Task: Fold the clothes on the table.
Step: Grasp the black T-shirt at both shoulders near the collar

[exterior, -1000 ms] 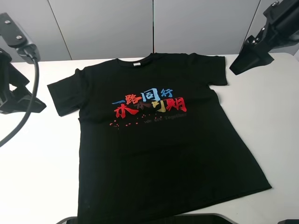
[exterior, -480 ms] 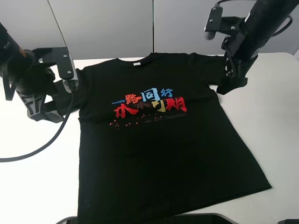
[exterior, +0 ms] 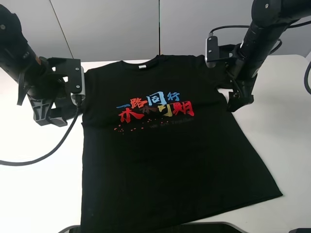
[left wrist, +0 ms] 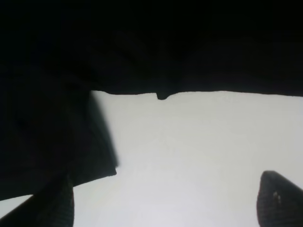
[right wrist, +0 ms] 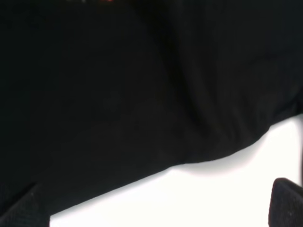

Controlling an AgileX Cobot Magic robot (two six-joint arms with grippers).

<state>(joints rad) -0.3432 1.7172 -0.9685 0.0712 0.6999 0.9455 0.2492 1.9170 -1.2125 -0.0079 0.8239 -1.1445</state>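
You had both arms bent down, one at each sleeve. Left gripper (exterior: 51, 115) was released and empty, right gripper (exterior: 238, 103) too. Black T-shirt (exterior: 170, 160) lay flat between the grippers on the white counter (exterior: 284, 136), grey wall panels (exterior: 112, 29) beyond.

**Black tee, white top, grey wall**

Black short-sleeved cotton T-shirt (exterior: 170, 165): plain exc. chest print (exterior: 155, 108), w/ blue chars on top, red + yellow below, red speckles under (faint pale line beneath, unreadable). Neck tag (exterior: 141, 66): pale. Smooth tabletop (exterior: 34, 184): plain white. Wall panels (exterior: 107, 29): flat grey. Left arm (exterior: 46, 90) & right arm (exterior: 252, 48): black.
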